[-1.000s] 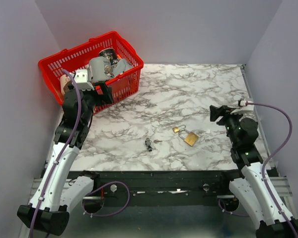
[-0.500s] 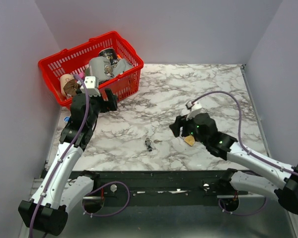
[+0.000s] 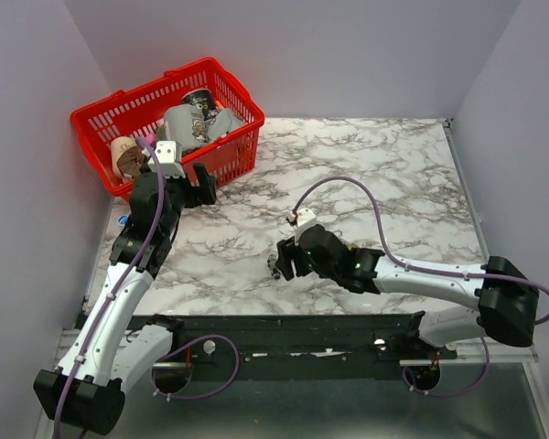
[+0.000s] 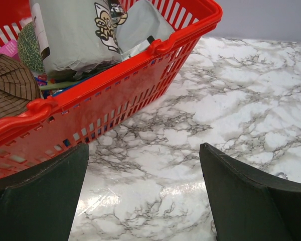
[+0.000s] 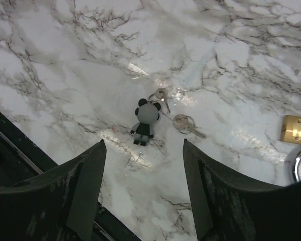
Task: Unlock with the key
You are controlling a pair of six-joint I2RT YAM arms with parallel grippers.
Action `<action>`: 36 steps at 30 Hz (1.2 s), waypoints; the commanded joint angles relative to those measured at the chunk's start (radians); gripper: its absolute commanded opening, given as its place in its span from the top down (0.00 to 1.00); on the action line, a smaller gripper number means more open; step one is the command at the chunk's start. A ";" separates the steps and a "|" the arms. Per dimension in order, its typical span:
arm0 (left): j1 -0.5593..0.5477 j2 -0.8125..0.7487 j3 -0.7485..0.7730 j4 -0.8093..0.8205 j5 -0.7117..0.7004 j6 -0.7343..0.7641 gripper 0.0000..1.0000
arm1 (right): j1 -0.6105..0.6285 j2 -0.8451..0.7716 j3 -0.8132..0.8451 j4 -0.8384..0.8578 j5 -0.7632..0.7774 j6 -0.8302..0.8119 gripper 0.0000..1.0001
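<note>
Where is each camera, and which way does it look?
Top external: high behind, looking down on the table; left arm and right arm show.
Left wrist: on the left gripper, facing the red basket; its open jaws show.
Right wrist: on the right gripper, looking down at the key and panda charm; open jaws show.
Top and left wrist share the basket.

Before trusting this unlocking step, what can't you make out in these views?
Padlock: right wrist view, cut by the right edge; top view, hidden under the right arm.
Key: top view, covered by the right gripper; teeth too small in the wrist view.
Red basket contents: left wrist view, cut by the top edge.
</note>
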 commanded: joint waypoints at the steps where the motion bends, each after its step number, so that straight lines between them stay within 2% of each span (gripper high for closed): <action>1: -0.003 -0.019 -0.008 0.015 0.002 -0.007 0.01 | 0.059 0.060 0.030 -0.026 0.037 0.055 0.29; 7: -0.005 -0.034 -0.020 0.012 0.004 -0.011 0.01 | 0.144 0.128 0.079 -0.139 0.100 0.112 0.29; 12: -0.005 -0.034 -0.022 0.012 0.007 -0.013 0.01 | 0.159 0.165 0.111 -0.193 0.136 0.119 0.29; 21: -0.003 -0.033 -0.022 0.009 0.004 -0.014 0.01 | 0.159 0.298 0.220 -0.214 0.222 0.086 0.35; 30: -0.005 -0.033 -0.020 0.008 0.008 -0.017 0.01 | 0.156 0.413 0.293 -0.191 0.193 0.041 0.40; 36: -0.005 -0.036 -0.020 0.009 0.019 -0.023 0.01 | 0.129 0.413 0.284 -0.181 0.183 0.061 0.40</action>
